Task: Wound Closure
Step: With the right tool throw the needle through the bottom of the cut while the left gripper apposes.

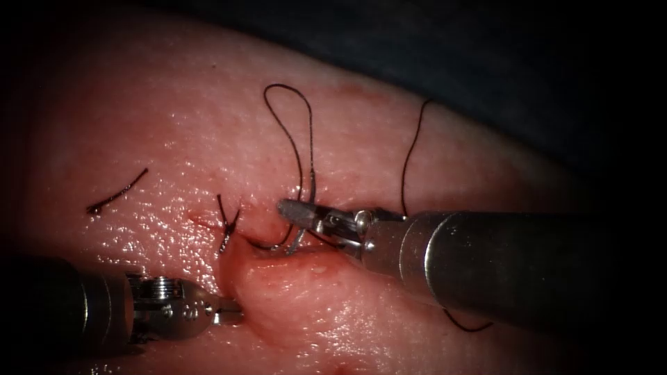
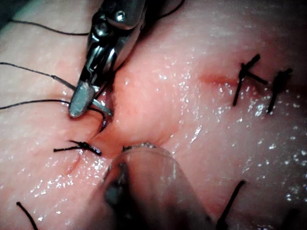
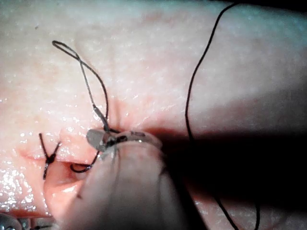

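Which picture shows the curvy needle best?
The endoscope view: the right tool grips the needle beside the cut, its curve dipping into the tissue. The left wrist view shows a short arc under that tool. The right wrist view shows a dark curve.

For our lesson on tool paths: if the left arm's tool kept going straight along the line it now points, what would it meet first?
The left arm's tool points rightward at the raised tissue edge beside the cut. It would probably meet that fold first; its tip already looks pressed against it, though depth is unclear. The right arm's tool, holding the needle, lies above this line.
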{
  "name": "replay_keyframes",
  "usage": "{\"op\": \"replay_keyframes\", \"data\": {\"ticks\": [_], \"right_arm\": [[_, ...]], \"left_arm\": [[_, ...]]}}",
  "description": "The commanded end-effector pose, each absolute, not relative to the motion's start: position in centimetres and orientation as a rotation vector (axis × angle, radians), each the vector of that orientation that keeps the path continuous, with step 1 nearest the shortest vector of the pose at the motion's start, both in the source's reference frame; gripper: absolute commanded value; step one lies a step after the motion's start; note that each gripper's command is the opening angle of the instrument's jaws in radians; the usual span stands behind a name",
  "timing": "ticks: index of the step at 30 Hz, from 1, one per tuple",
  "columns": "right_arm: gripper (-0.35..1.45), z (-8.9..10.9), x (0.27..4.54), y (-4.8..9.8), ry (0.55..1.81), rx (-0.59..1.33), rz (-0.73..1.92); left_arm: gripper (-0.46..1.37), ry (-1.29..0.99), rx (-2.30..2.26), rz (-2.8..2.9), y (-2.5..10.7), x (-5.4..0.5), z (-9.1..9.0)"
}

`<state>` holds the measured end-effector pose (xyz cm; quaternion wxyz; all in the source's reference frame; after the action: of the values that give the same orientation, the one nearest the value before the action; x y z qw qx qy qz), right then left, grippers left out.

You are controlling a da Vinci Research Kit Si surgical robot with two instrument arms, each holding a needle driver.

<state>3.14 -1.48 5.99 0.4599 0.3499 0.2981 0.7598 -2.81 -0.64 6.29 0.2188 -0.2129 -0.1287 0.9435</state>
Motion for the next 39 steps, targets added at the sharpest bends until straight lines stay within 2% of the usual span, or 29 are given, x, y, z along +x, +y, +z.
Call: {"op": "replay_keyframes", "data": {"ticks": [1,8,39], "right_arm": [[-0.35,6.00,3.15,-1.50,0.722,0.853,1.853],[-0.35,6.02,3.24,-1.74,0.678,0.923,1.889],[-0.35,5.68,3.53,-2.33,0.777,0.979,1.859]], "left_arm": [[-0.35,-0.362,-0.590,2.610,-0.64,-2.81,6.29],[-0.35,-0.359,-0.594,2.608,-0.64,-2.80,6.29],[-0.35,-0.341,-0.613,2.602,-0.62,-2.82,6.30]]}}
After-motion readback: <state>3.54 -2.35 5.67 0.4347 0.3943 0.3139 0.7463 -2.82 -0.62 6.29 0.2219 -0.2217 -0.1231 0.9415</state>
